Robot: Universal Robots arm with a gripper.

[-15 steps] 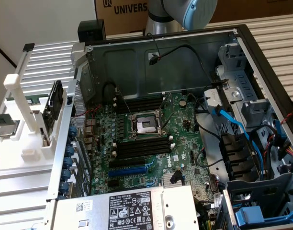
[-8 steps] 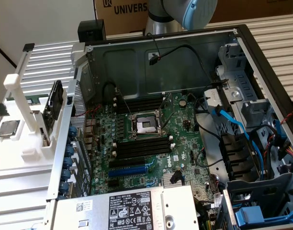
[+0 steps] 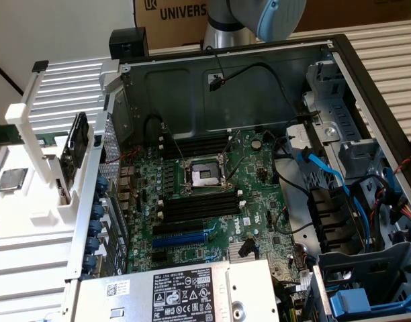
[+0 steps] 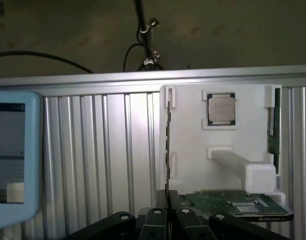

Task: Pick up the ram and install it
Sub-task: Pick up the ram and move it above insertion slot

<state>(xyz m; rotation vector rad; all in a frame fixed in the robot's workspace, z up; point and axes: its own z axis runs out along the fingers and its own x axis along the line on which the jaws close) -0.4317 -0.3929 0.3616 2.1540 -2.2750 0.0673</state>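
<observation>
In the wrist view, the ram (image 4: 168, 145) is edge-on in my gripper, above one side of a white holder (image 4: 188, 150), a thin dark-green stick. My gripper (image 4: 168, 200) holds it, and the stick's edge lines up with the gap between my fingertips. The black fingers (image 4: 157, 216) sit close together and I see the stick gripped between them. A second green stick (image 4: 273, 125) stands at the holder's other side. In the exterior view, the open computer case shows the long black slots (image 3: 195, 204) with white end clips on either side of the processor socket (image 3: 202, 176).
A square silver processor chip (image 4: 221, 110) lies in the holder beside a white bar (image 4: 238, 167). A green board (image 4: 233, 202) lies at the holder's near end. Ribbed metal (image 4: 103, 150) surrounds it. A blue-framed screen (image 4: 13, 150) is nearby. Cables (image 3: 333, 178) and drive bays crowd the case's right side.
</observation>
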